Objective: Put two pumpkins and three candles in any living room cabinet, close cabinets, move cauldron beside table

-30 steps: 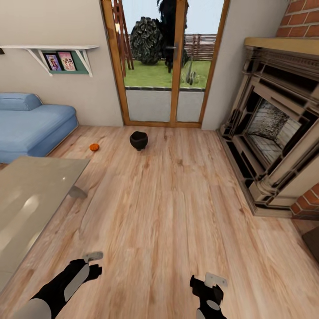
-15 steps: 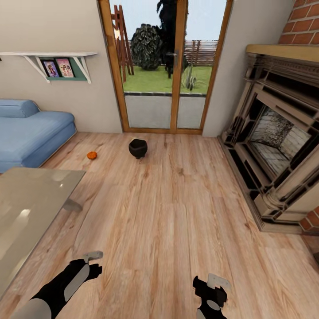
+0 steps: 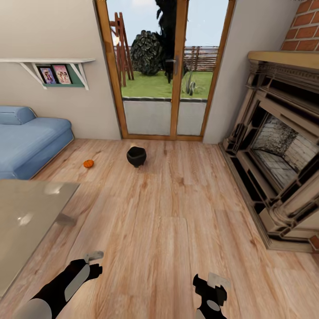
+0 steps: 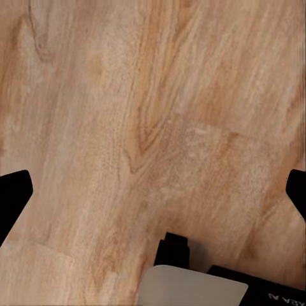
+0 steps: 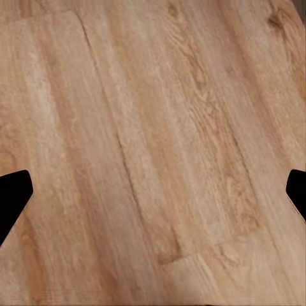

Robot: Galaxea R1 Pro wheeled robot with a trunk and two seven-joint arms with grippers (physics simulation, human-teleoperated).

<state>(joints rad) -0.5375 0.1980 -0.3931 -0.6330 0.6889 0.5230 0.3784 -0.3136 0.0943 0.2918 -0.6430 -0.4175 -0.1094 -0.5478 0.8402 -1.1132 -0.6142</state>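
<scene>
The black cauldron [image 3: 136, 156] stood on the wood floor [image 3: 168, 212] before the glass door [image 3: 161, 71], 1 pumpkin [image 3: 88, 164] near it toward the blue sofa [image 3: 26, 141]. Both the left gripper [image 4: 153, 191] and the right gripper [image 5: 153, 191] hung over bare floor, jaws wide apart and empty.

pumpkin [image 3: 88, 164]: small, orange, set on the wooden floor near the blue sofa | cauldron [image 3: 136, 156]: black, round, upright, open-topped, placed on the floor before the glass door, apart from the pumpkin
</scene>
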